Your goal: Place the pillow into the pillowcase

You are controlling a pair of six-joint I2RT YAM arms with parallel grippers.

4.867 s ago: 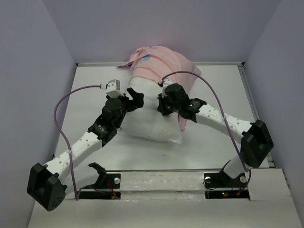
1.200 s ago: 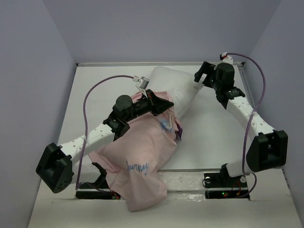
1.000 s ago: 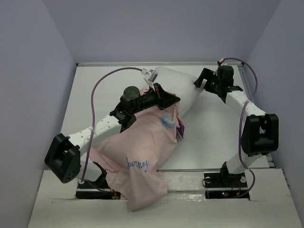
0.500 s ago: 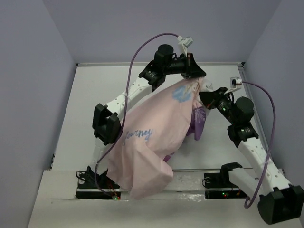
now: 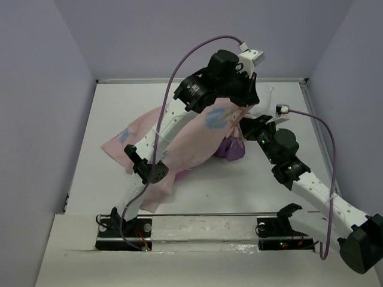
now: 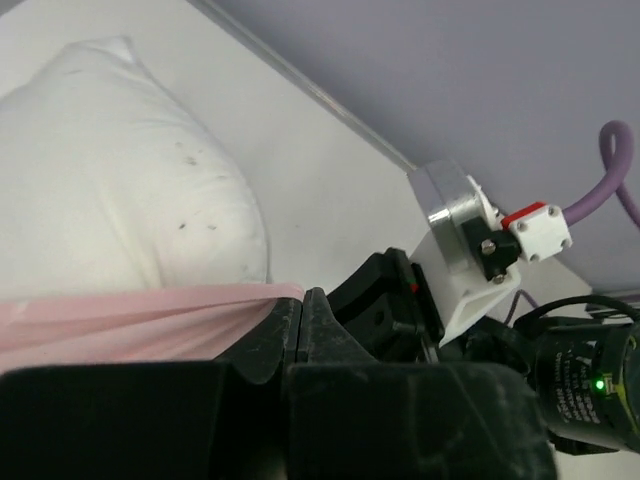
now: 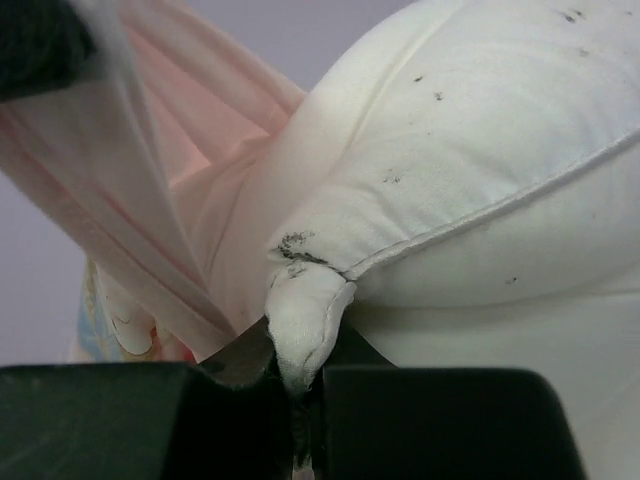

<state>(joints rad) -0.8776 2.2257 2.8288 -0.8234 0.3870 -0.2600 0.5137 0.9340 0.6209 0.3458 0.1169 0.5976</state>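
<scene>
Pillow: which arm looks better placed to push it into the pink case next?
Probably the right: the right gripper is shut on a corner of the pillow beside the pillowcase, while the left gripper pinches the pillowcase's edge, holding it up.

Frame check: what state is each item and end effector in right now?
pillow: partly covered by the pillowcase, one end bare, corner pinched.
pillowcase: held up by one edge, draped over the pillow, hanging loose.
left end effector: raised, shut on the pillowcase edge.
right end effector: shut on the pillow corner.
</scene>
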